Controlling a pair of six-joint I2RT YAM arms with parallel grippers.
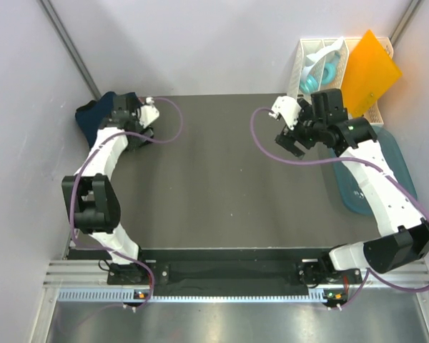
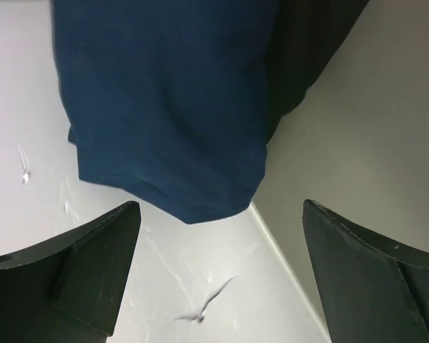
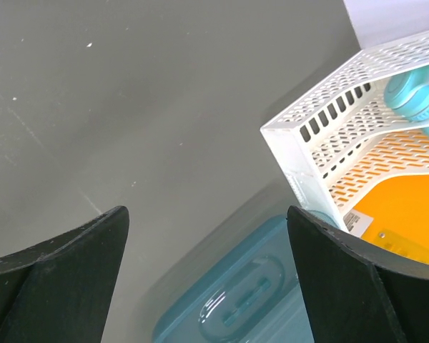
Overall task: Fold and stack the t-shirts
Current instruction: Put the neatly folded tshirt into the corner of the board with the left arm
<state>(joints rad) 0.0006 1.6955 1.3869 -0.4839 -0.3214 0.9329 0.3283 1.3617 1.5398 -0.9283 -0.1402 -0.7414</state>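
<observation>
Left gripper (image 2: 220,225) is spread open and holds nothing, at the upper left of the top view, just beside the bunched t-shirts (image 1: 93,116) on the desk's (image 1: 214,200) far left corner. Its wrist view shows the navy t-shirt (image 2: 164,107) filling the upper frame, with a black t-shirt (image 2: 304,57) beside it. Right gripper (image 3: 207,214) is also spread open and empty, at upper right near the white rack (image 3: 322,136) and teal tub (image 3: 250,300).

No legible txt. Small white sticker (image 3: 357,218) on orange plastic sheet (image 3: 407,211), 4 o'clock in right wrist view: print too small.
</observation>
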